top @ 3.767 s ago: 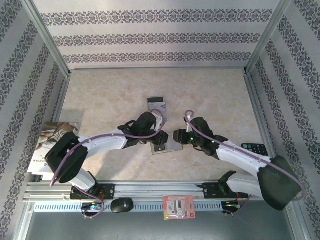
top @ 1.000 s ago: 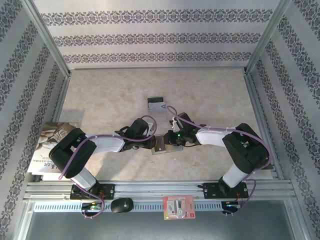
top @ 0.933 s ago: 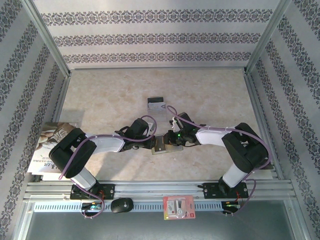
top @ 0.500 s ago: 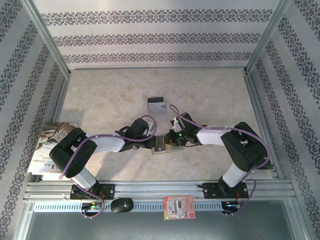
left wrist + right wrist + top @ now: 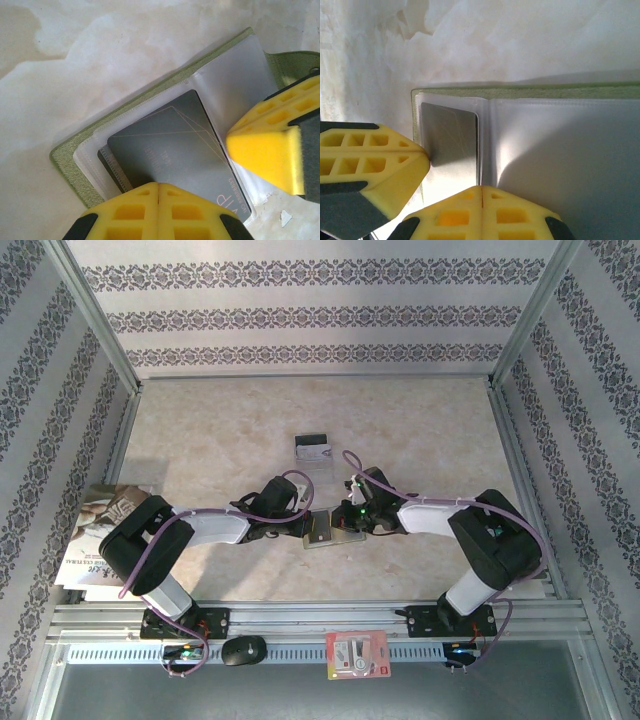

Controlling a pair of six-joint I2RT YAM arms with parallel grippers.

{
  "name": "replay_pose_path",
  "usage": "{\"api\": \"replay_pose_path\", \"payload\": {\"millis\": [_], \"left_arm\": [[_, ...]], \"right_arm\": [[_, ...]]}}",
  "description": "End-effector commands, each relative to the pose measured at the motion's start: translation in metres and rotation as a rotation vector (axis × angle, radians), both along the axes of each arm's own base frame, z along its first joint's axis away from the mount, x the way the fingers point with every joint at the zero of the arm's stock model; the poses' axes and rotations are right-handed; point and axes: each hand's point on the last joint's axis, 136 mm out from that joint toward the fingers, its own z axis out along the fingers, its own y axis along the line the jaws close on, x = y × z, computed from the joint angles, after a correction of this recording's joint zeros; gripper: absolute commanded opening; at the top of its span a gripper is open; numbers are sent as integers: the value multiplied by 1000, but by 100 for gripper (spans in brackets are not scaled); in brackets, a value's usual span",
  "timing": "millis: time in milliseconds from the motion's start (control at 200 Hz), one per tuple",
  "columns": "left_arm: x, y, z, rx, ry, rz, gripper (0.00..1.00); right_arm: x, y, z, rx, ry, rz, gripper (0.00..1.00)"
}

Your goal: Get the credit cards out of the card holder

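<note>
**A:** The marbled beige counter [image 5: 200, 430] sits between patterned walls, and both arms meet over the card holder [image 5: 322, 533] near its front middle. What's new?

**B:** The right end effector [image 5: 481, 189] has just finished closing. A second ago its pads stood a little apart. Now they are pressed together at the edge of the open holder's clear sleeve. That arm has also folded in from its stretched reach of a few seconds back.

**A:** And the left end effector [image 5: 158, 186]?

**B:** Pressed together too, low at the holder's near edge beside the silver card [image 5: 170, 145]. I cannot tell whether either one has a thin edge caught between its pads.

**A:** What does that mean for the job?

**B:** I judge it a fresh grab at the next card, the left steadying, the right set to pull. One loose card [image 5: 313, 447] already lies farther back on the counter.

**A:** How does the holder look?

**B:** It has an olive-green cover, lying open and flat, with frosted pockets inside. The silver card sits among them with a darker one beneath.
</note>
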Motion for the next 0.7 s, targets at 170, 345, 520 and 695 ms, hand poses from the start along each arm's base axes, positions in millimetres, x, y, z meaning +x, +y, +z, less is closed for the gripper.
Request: {"api": "replay_pose_path", "payload": {"millis": [170, 345, 520, 695], "left_arm": [[-7, 17, -21, 66, 43, 2, 0], [-7, 18, -22, 71, 43, 3, 0], [-7, 19, -17, 68, 32, 6, 3], [-7, 20, -14, 70, 29, 9, 6]], "right_arm": [[-3, -12, 5, -60, -67, 5, 0], [-3, 9, 32, 19, -147, 114, 22], [-4, 15, 28, 37, -112, 116, 28], [-4, 16, 14, 29, -71, 111, 27]]}}
